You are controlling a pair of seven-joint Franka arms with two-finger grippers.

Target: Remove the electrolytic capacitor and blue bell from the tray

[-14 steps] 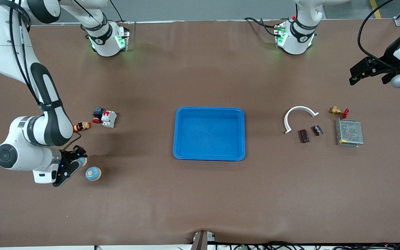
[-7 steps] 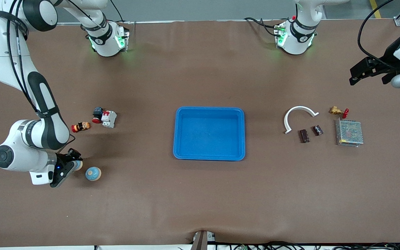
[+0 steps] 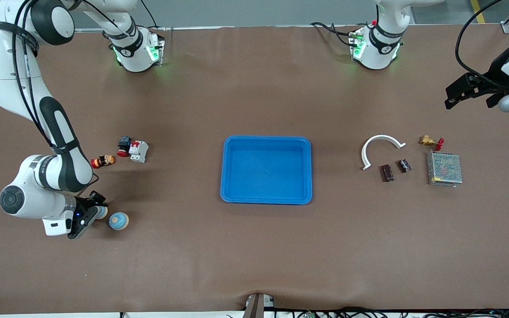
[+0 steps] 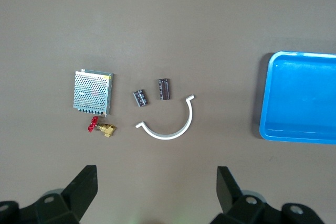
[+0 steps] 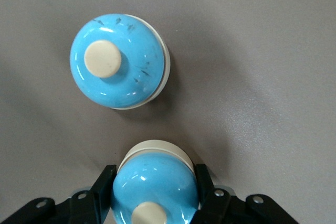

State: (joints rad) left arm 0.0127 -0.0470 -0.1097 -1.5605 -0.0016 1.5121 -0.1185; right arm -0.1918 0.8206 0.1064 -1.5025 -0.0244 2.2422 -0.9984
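Low in the frame at the right arm's end of the counter (image 3: 254, 256): right gripper (image 3: 92, 214), fingers (image 5: 102, 184) clenched on a blue bell (image 5: 155, 182), cream button facing the wrist camera. Cannot tell whether that bell touches the counter or hangs just above it. Just beside it, a little apart, second bell (image 3: 118, 221) standing upright on the counter, nobody holding it. Higher in the frame on the same end, an orange-and-red part (image 3: 103, 161), a red push button (image 3: 124, 146) and a red-and-white breaker (image 3: 138, 151), the last two touching. Dead centre, blue tray (image 3: 266, 138), nothing in it. Over at the left arm's end, dark capacitor (image 3: 386, 172) lying flat with a smaller dark part (image 3: 404, 165) just beside it, both tucked under a white curved strip (image 3: 382, 138). Next to those, a mesh power supply (image 3: 444, 168), and a brass valve (image 3: 427, 141) with a red handle just above it in the frame. Up at the upper edge of that end, left gripper (image 3: 466, 90) waiting over bare counter, fingers (image 4: 86, 182) released and spread wide, well apart from the capacitor.
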